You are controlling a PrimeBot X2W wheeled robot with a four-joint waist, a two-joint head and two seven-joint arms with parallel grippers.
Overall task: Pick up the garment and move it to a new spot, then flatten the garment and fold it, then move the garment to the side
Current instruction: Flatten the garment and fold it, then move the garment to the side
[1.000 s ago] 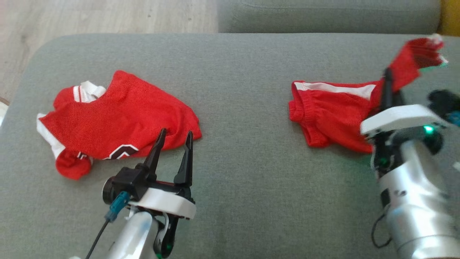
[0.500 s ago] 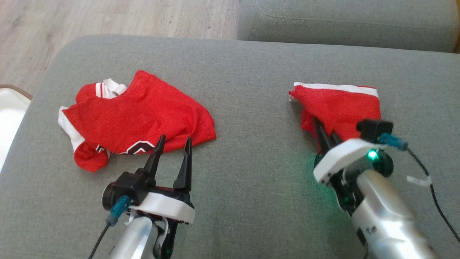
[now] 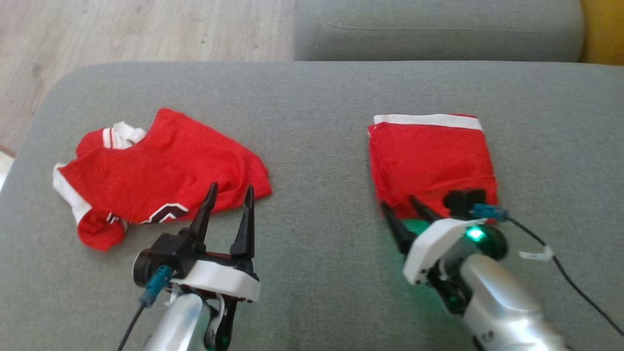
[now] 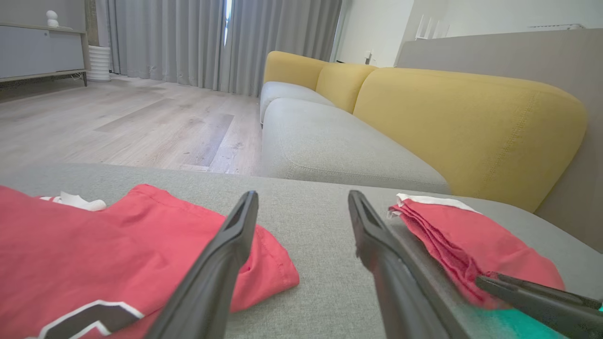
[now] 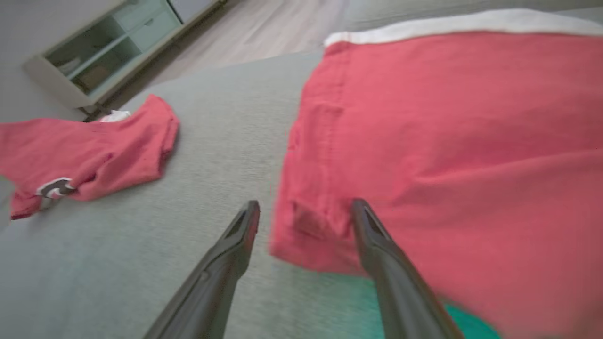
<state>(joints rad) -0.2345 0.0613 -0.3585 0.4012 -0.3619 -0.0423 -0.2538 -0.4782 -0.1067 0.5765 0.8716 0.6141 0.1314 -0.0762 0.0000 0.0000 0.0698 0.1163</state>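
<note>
folded red garment (image 3: 431, 165) lies flat on grey cushion (image 3: 317, 97), right side. right end effector (image 3: 399, 204) open, empty, tips at its near edge. left end effector (image 3: 231, 187) open, empty, by red jersey (image 3: 161, 165). fold judged done; next: regrip garment, slide aside.

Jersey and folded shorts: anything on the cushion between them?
Nothing. In the head view the stretch of grey cushion between the jersey and the folded shorts is bare. The left wrist view shows the same bare fabric there.
</note>
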